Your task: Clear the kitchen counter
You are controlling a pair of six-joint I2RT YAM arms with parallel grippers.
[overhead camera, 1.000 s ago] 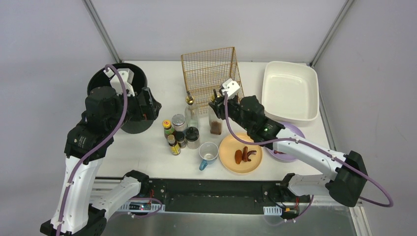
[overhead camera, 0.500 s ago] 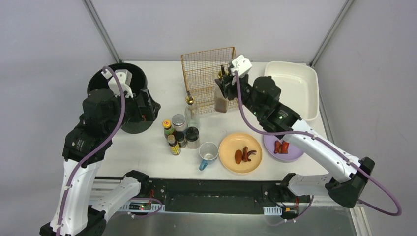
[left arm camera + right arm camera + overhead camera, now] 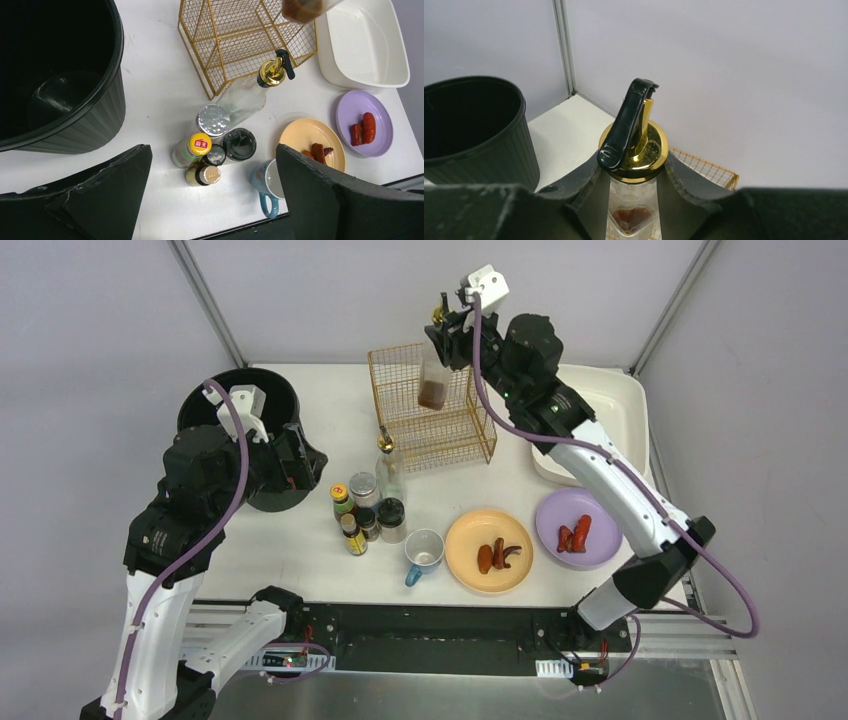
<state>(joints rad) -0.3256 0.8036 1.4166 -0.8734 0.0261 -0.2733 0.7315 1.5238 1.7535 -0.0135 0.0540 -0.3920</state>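
The right gripper [image 3: 443, 337] is closed on the neck of a glass bottle [image 3: 433, 380] of brown liquid, held above the gold wire rack [image 3: 430, 425]; the left gripper [image 3: 212, 165] is spread wide and empty. Below both, the kitchen counter [image 3: 290, 540] is seen as a matte white slab. Its black front rail [image 3: 430, 625] is shown clearly only from above, the bottle's gold cap [image 3: 653, 150] and black spout [image 3: 621, 134] best by the right wrist view.

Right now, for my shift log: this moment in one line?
right gripper: shut on bottle, above wire rack | left gripper: open, beside bin | counter: cluttered
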